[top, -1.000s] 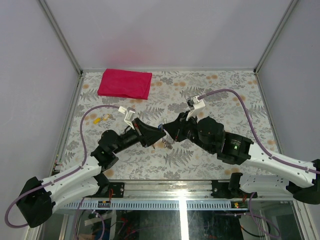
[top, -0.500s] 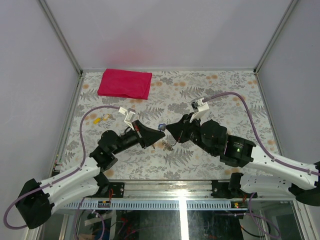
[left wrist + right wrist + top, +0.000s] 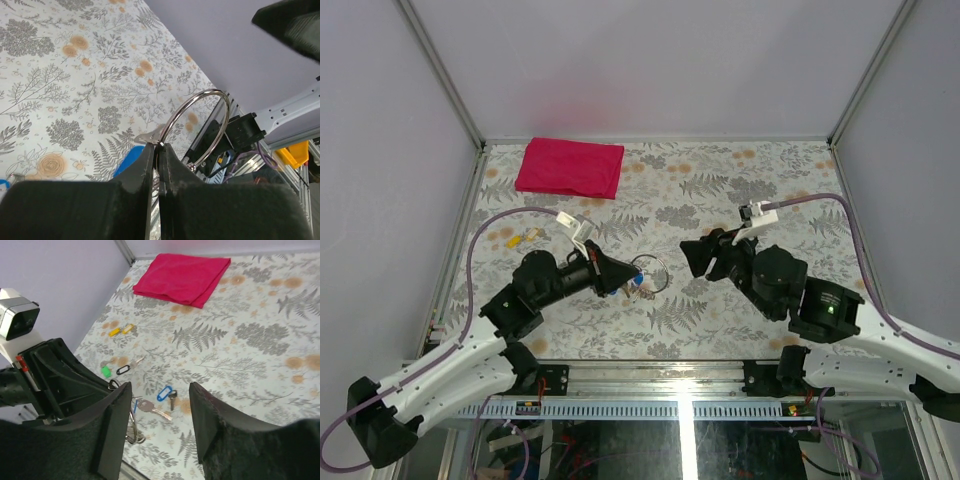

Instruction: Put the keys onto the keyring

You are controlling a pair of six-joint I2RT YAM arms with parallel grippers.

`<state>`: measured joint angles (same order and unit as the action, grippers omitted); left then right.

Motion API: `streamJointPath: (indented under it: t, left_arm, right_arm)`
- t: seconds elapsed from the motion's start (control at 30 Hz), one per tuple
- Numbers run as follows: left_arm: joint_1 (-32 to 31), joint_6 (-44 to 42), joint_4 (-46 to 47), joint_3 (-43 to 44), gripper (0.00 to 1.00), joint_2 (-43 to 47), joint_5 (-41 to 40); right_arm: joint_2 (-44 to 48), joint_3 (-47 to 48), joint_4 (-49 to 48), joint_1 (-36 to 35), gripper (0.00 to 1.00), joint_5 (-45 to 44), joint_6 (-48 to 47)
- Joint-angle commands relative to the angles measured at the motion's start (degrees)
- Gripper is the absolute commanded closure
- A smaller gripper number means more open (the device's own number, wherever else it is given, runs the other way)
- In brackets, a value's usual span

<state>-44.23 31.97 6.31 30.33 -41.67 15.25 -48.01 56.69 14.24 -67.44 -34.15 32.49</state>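
Note:
My left gripper (image 3: pixel 623 274) is shut on the keyring (image 3: pixel 214 90), a large thin silver ring pinched at its lower edge and standing up off the table between the jaws (image 3: pixel 159 146). A silver key (image 3: pixel 153 410) with a blue head lies right at the ring (image 3: pixel 131 428). A second key (image 3: pixel 172 400) with a blue tag (image 3: pixel 164 393) lies flat on the table beside it. My right gripper (image 3: pixel 693 257) is open and empty, a short way right of the ring; both keys show between its fingers (image 3: pixel 160 388).
A folded pink cloth (image 3: pixel 570 167) lies at the back left. A green tag (image 3: pixel 106 371), a dark oval clip (image 3: pixel 122 370) and another small key (image 3: pixel 138 361) sit left of the keys. Two yellow bits (image 3: pixel 121 330) lie farther back.
My right gripper has opened and drawn back to the right, away from the ring. My left gripper has closed on the ring and pulled it slightly left.

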Motion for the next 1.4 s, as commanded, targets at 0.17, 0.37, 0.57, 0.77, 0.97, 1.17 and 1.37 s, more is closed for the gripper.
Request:
streamJointPath:
  t: [0.17, 0.37, 0.57, 0.77, 0.97, 1.17, 1.37]
  left_arm:
    - [-0.17, -1.37, -0.92, 2.32, 1.00, 3.42, -1.74]
    - [-0.09, 3.27, 5.55, 1.39, 1.00, 4.31, -2.40]
    - [-0.11, 7.11, 10.68, 1.31, 1.00, 5.09, -2.08]
    - [-0.14, 8.26, 11.99, 1.90, 1.00, 6.13, -2.26]
    - [-0.20, 8.89, 12.67, 1.93, 1.00, 6.45, -2.06]
    - [-0.13, 9.04, 12.78, 1.97, 1.00, 6.57, -2.02]
    - [-0.12, 9.08, 12.84, 1.94, 1.00, 6.63, -1.89]
  right_arm:
    - [8.67, -4.65, -4.83, 0.09, 0.39, 10.04, -18.35]
    - [12.80, -9.52, -9.43, 0.07, 0.46, 25.68, -27.09]
    - [13.97, -15.36, -18.84, 0.04, 0.49, 38.80, -37.61]
    - [10.78, -18.70, -25.90, 0.07, 0.49, 43.51, -43.43]
    - [7.58, -19.83, -30.73, 0.05, 0.50, 43.63, -43.90]
    - [5.32, -20.08, -32.58, 0.05, 0.50, 43.64, -43.71]
    - [4.52, -20.28, -32.28, 0.07, 0.55, 42.38, -43.85]
